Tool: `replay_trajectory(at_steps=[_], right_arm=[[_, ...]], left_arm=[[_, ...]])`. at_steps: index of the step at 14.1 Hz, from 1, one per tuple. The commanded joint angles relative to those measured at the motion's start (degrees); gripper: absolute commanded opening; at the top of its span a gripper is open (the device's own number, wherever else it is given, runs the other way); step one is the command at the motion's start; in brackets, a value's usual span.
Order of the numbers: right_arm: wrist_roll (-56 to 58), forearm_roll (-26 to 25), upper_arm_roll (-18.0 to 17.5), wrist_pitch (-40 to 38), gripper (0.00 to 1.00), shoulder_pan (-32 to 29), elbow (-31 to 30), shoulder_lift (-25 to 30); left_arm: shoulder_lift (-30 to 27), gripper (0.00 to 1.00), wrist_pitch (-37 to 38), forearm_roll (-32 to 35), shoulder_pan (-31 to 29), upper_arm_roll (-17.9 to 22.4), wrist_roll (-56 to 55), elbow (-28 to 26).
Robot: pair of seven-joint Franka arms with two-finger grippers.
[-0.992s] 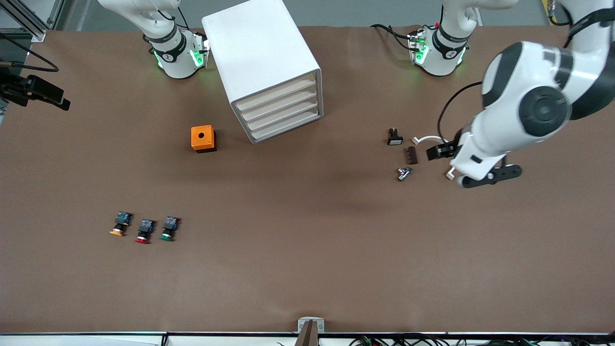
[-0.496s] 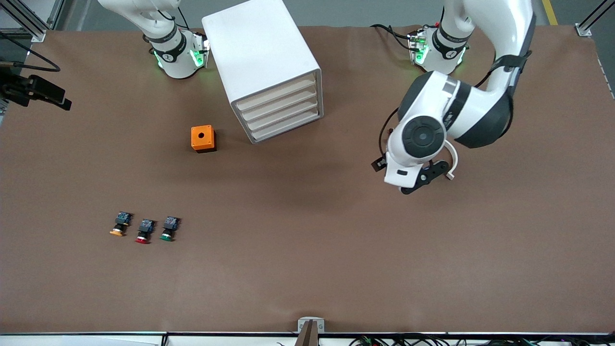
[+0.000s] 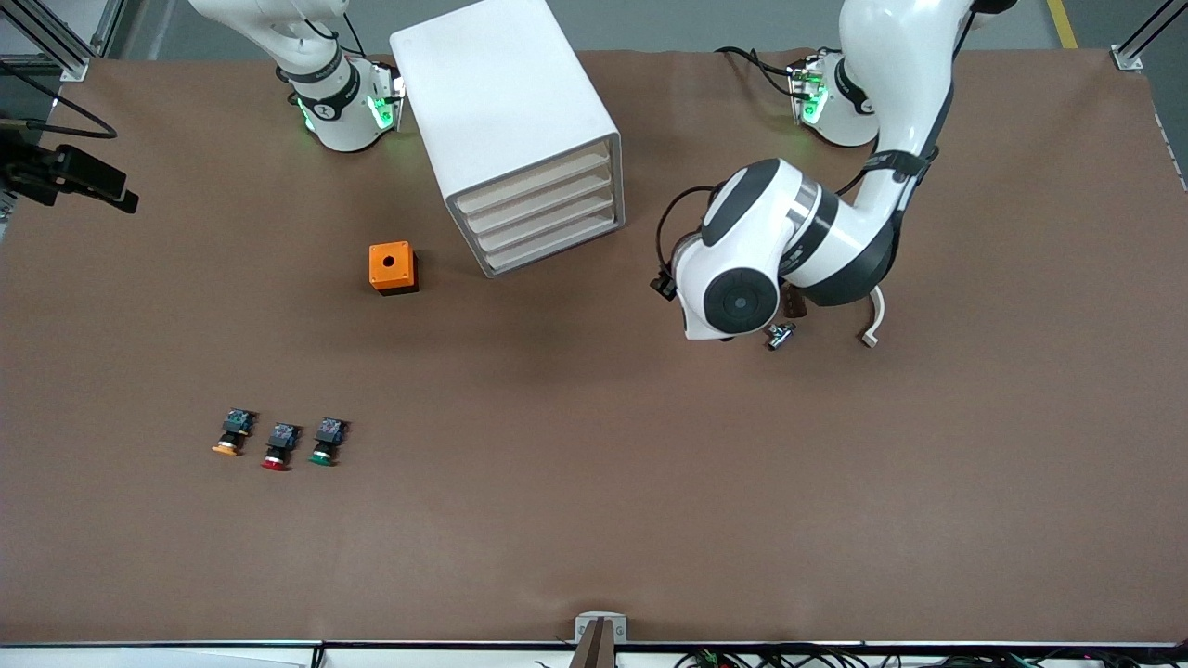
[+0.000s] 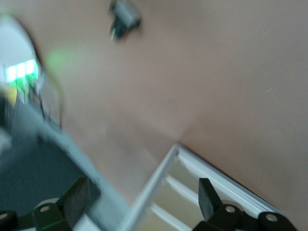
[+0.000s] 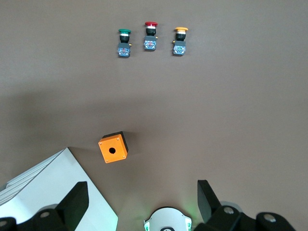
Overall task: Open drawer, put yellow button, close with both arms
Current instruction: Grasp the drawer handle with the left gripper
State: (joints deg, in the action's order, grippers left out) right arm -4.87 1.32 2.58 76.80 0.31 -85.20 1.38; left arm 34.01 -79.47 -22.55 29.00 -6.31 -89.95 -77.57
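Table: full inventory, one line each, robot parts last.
cabinet: 1, white, four shut drawers, by the right arm's base
top drawer: 1, white, shut
orange box: 1, holed top, beside the cabinet, nearer the camera
buttons: 3 in a row, nearest the camera; yellow button, red button, green button
small parts: a few, dark, under the left arm
left gripper: open, facing the drawers
right gripper: open, high over the table

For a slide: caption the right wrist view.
Open right gripper high over the orange box, cabinet and green, red and yellow buttons.
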Motion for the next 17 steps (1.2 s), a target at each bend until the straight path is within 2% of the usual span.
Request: replay_trajectory(at_steps=[1,3,7,12,13,15,17], right_arm=[[0.3,0.5,0.1,0.1,1.0,0.1,-1.3,1.4],[0.3,0.5,0.1,0.1,1.0,0.1,-1.3,1.4],[0.3,0.5,0.1,0.1,1.0,0.1,-1.3,1.4],[0.3,0.5,0.1,0.1,1.0,0.1,-1.3,1.4],[0.3,0.5,0.1,0.1,1.0,0.1,-1.3,1.4],[0.3,0.5,0.1,0.1,1.0,0.1,-1.3,1.4],[0.3,0.5,0.1,0.0,1.0,0.1,-1.3,1.4]], left_arm=[[3.9,1.0,4.5,-8.4,0.0,0.4,-11.5,2.7],[5.7,1.0,6.7,-14.5,0.1,0.2,-16.6,4.7],[7.8,1.0,7.0,-25.4,1.0,0.2,-28.0,5.0],[12.0,0.98,7.5,-32.8,2.6,0.2,-37.0,4.9],[12.6,0.94,7.5,-34.1,2.6,0.2,-37.9,4.7],[14.2,0.75,7.6,-35.9,2.6,0.2,-38.8,4.7],[15.0,0.61,7.7,-36.2,2.6,0.2,-38.8,4.5]])
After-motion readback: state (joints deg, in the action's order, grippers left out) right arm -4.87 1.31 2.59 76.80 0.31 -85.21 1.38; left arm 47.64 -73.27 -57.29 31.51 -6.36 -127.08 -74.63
